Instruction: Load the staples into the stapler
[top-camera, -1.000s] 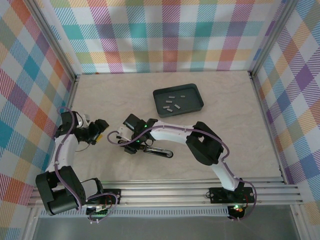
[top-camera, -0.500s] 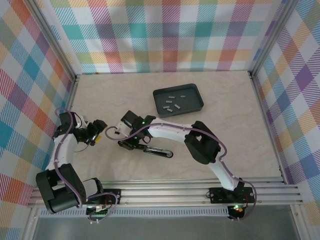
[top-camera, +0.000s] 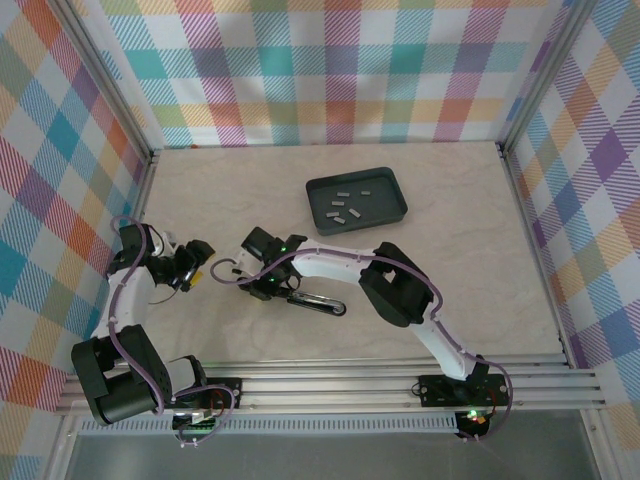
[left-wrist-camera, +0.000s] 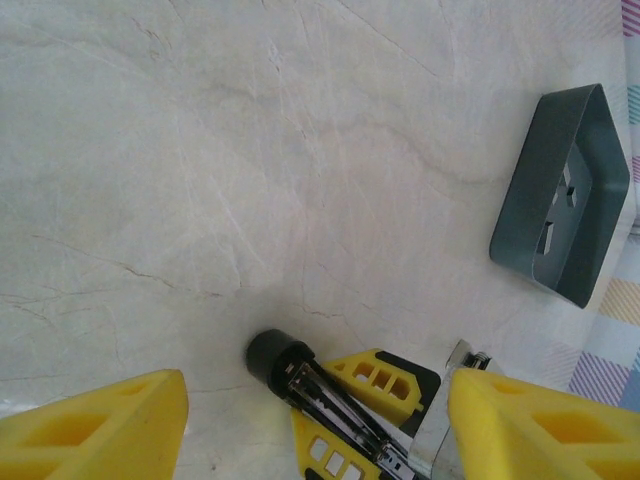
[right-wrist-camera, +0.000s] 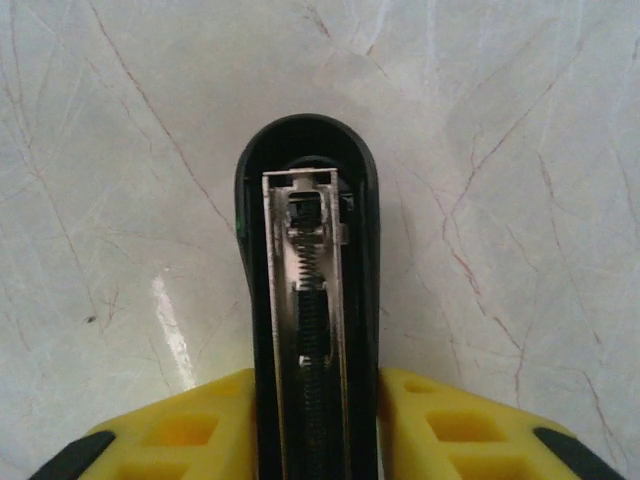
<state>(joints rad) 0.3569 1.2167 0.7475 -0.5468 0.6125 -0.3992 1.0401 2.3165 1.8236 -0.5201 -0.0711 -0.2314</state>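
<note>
The right hand (right-wrist-camera: 315, 405) pinches the long black stapler (right-wrist-camera: 308, 250) on the pale table (top-camera: 480, 250). The left hand (top-camera: 198, 268) is spread wide nearby. Small grey metal staples (top-camera: 345, 208) lie in the dark tray (top-camera: 357, 174), bare table between.

Item, as I see it remotely: table (top-camera: 470, 250), pale marbled top. Lying directly on it: one dark tray (top-camera: 365, 226); one black stapler (top-camera: 318, 303), magazine exposed, nearer the arm bases, left of that tray.

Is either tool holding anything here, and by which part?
The right tool grips the stapler across the sides of its opened body, well back from the rounded end; the left tool is open and empty.
</note>
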